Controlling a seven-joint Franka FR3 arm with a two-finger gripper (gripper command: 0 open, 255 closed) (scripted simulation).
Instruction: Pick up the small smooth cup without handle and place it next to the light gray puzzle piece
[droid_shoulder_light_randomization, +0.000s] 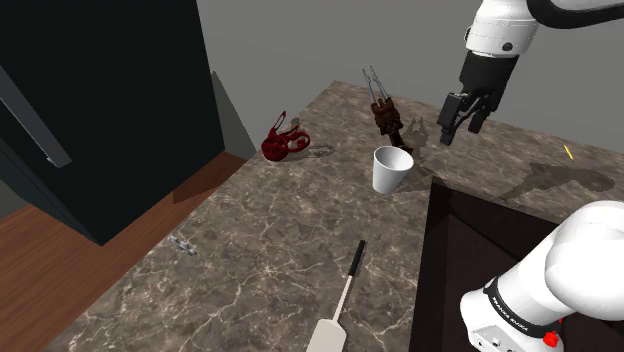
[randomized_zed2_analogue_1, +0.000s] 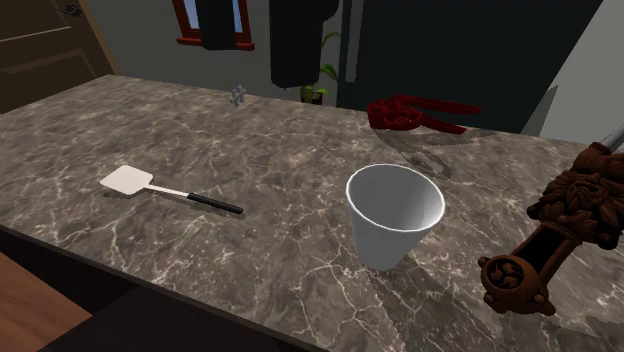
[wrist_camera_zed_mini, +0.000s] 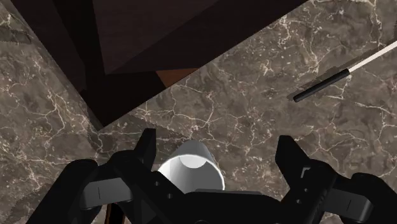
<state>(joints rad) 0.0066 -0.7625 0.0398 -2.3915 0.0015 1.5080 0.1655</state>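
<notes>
- Opening on the shoulder view: catching the black gripper (droid_shoulder_light_randomization: 458, 130) up in the air over the dark marbled counter (droid_shoulder_light_randomization: 260, 260), fingers parted, clasping nothing.
- Spotting the white cup (droid_shoulder_light_randomization: 392, 168) below the gripper and toward that view's left, upright, mouth up, close to the counter edge beside the dark stand (droid_shoulder_light_randomization: 470, 240).
- Down the wrist view now: gripper (wrist_camera_zed_mini: 217, 137) spread wide, looking straight down on the cup (wrist_camera_zed_mini: 191, 173) between the two fingers (wrist_camera_zed_mini: 146, 153), nearer one of them, touched by neither.
- Picking out the spatula (wrist_camera_zed_mini: 321, 86) on the marble there, black handle first, well apart from the cup.
- Across to the second exterior view: finding the cup (randomized_zed2_analogue_1: 393, 225) standing on bare stone, smooth-sided, rim wider than base.
- Just toward that view's right of it, noting an ornate brown tool (randomized_zed2_analogue_1: 560, 235) lying flat, near the cup but not touching.
- Behind the cup, toward the far edge, seeing a red hinged tool (randomized_zed2_analogue_1: 415, 112).
- Far over toward that view's left, at the far edge, making out the small light grey puzzle piece (randomized_zed2_analogue_1: 238, 94), well apart from the cup.
- Toward that view's left of the cup, nearer the front edge than the puzzle piece, sighting the spatula again, white flat head pointing away from the cup.
- Back in the shoulder view: placing the puzzle piece (droid_shoulder_light_randomization: 182, 245) near the counter's edge on that view's left, a long stretch of marble away from the cup.
</notes>
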